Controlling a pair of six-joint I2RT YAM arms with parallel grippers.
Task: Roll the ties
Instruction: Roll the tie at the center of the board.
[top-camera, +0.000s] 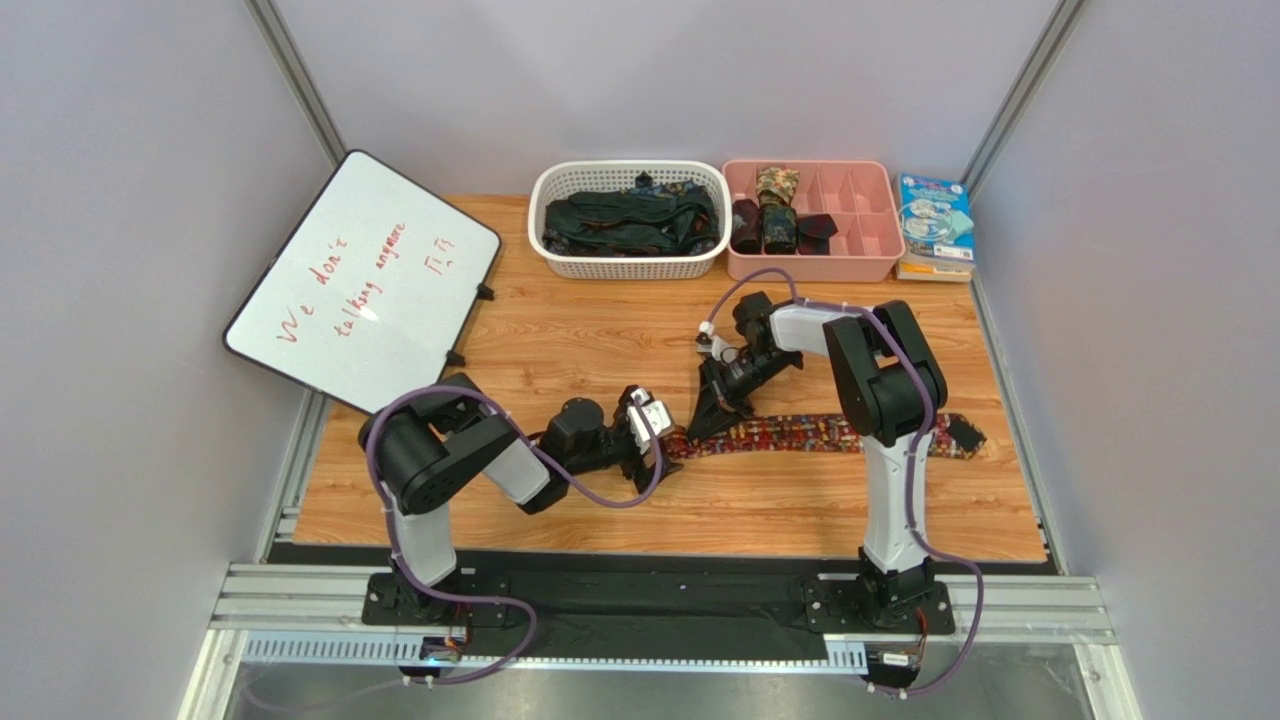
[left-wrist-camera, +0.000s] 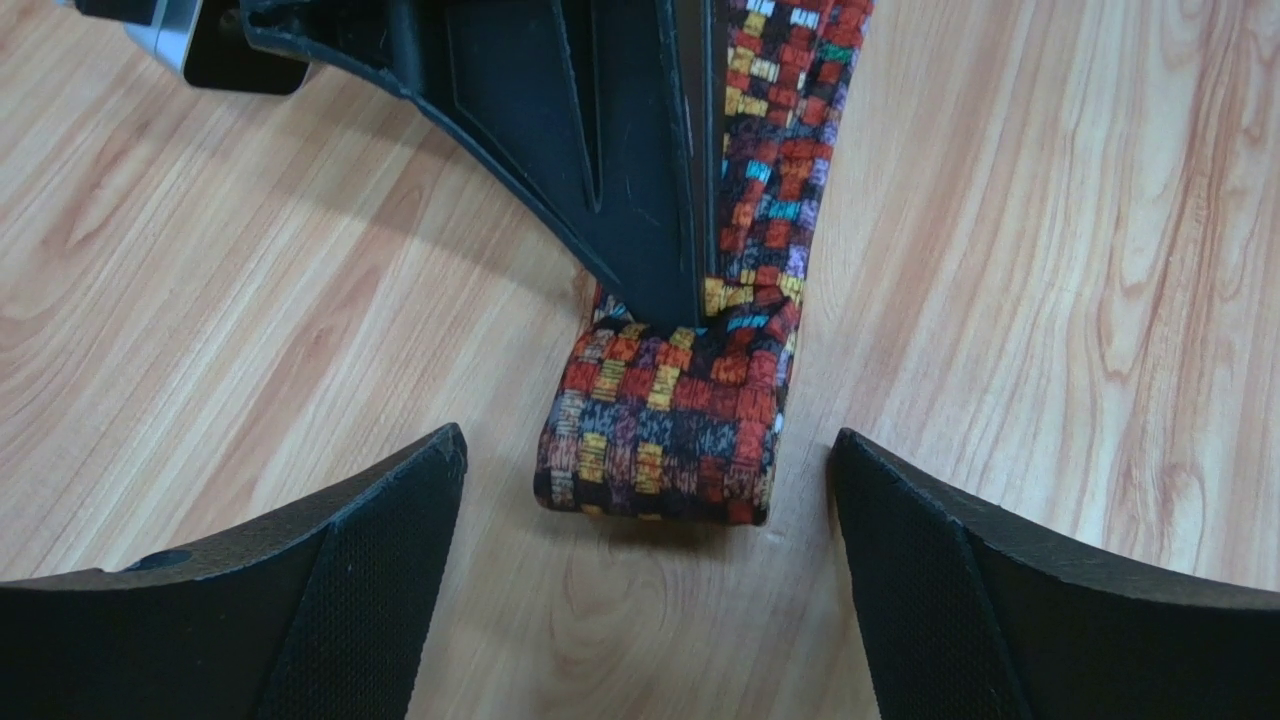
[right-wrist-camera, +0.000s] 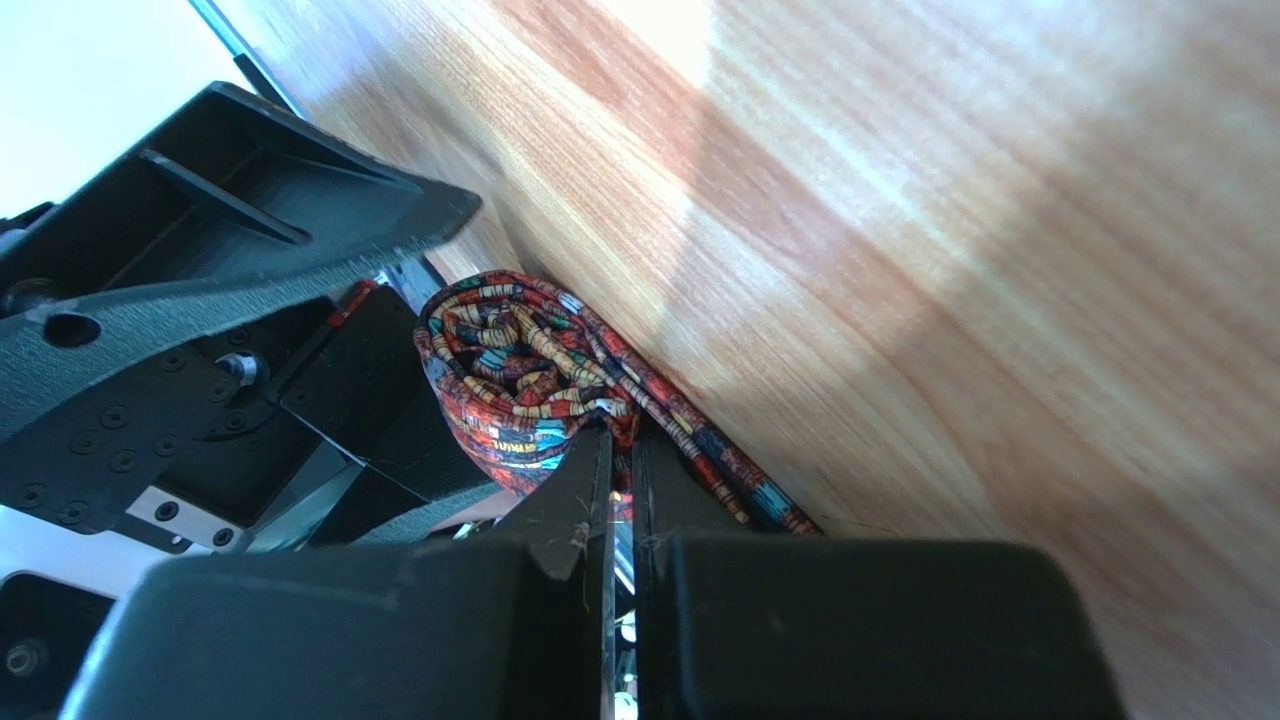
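Observation:
A tie (top-camera: 812, 437) with a busy red-orange-yellow pattern lies flat across the wooden table. Its left end is folded into a small flat roll (left-wrist-camera: 664, 428). My left gripper (left-wrist-camera: 646, 440) stands wide open with one finger on each side of that roll, touching nothing; in the top view it (top-camera: 657, 426) sits at the tie's left end. My right gripper (right-wrist-camera: 619, 438) is shut, and its tips press down on the tie just behind the roll (right-wrist-camera: 511, 368). From above, the right gripper (top-camera: 702, 426) slants down onto the tie.
A white basket (top-camera: 559, 255) at the back holds dark ties. Beside it, a pink divided tray (top-camera: 864, 252) has rolled ties (top-camera: 775, 206) in its left compartments. A whiteboard (top-camera: 361, 278) leans at the back left, and a stack of books (top-camera: 935, 222) sits at the back right.

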